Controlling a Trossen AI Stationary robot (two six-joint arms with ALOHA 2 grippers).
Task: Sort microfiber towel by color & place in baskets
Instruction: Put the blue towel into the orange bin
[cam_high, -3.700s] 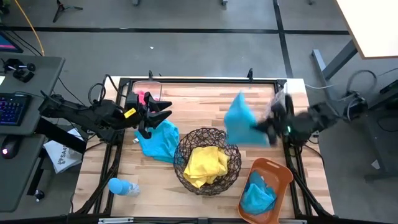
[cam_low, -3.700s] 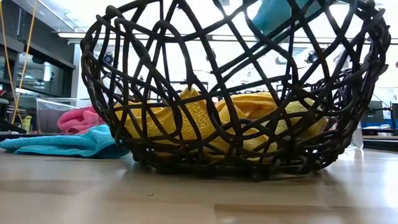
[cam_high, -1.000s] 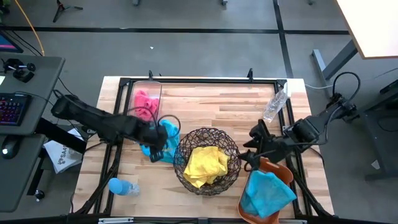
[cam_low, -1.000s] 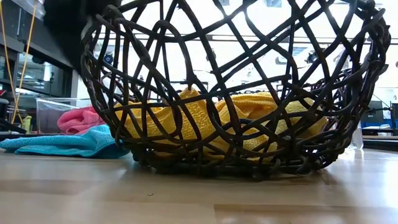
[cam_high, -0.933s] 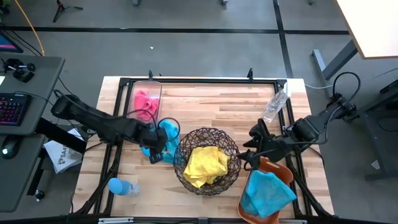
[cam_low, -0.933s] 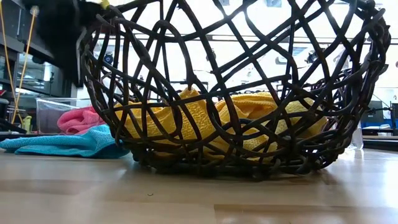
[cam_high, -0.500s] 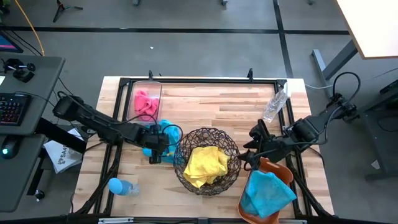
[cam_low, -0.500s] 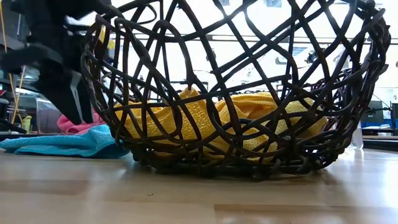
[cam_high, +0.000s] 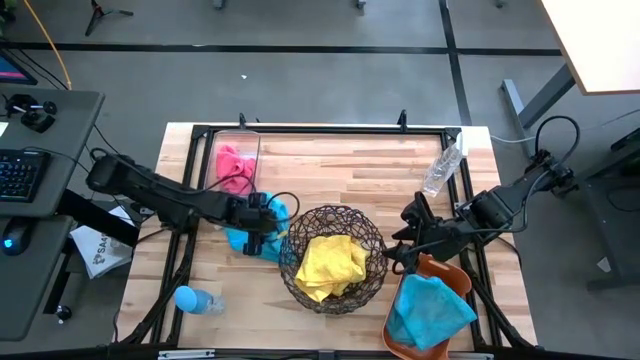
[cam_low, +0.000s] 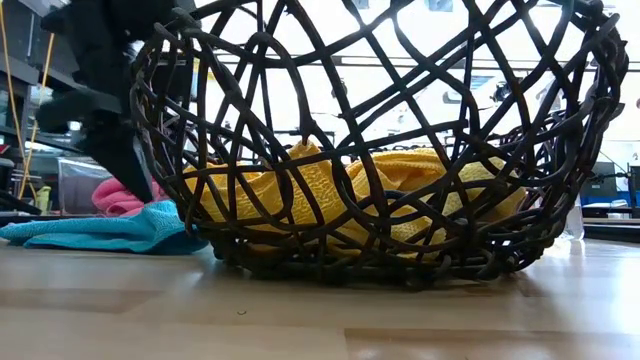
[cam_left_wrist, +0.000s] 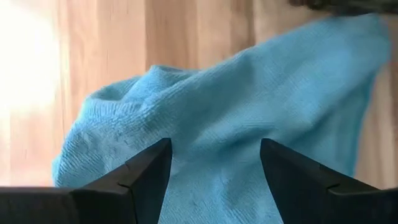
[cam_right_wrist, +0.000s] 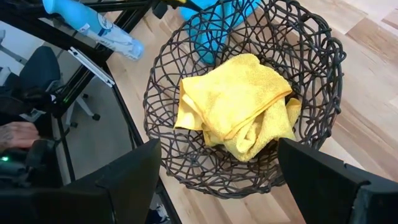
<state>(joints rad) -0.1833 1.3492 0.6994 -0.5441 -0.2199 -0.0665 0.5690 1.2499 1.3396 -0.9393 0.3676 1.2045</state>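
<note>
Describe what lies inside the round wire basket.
The wire basket holds a crumpled yellow towel. Whatever lies under its folds is covered and cannot be seen.

Teal towel (cam_high: 262, 236) crumpled beside wire basket (cam_high: 333, 258).

Robotics lab or workshop. Wooden desk (cam_high: 330, 165) fenced by black metal frame (cam_high: 320, 129), standing on grey floor (cam_high: 300, 80) crossed by dark tape lines. Side workstation with keyboard (cam_high: 18, 176) and mouse (cam_high: 12, 240) at one side. Second pale table (cam_high: 600, 40) in corner. Cables trailing beside rig. Low view shows glass partitions, ceiling strip lights behind.
</note>
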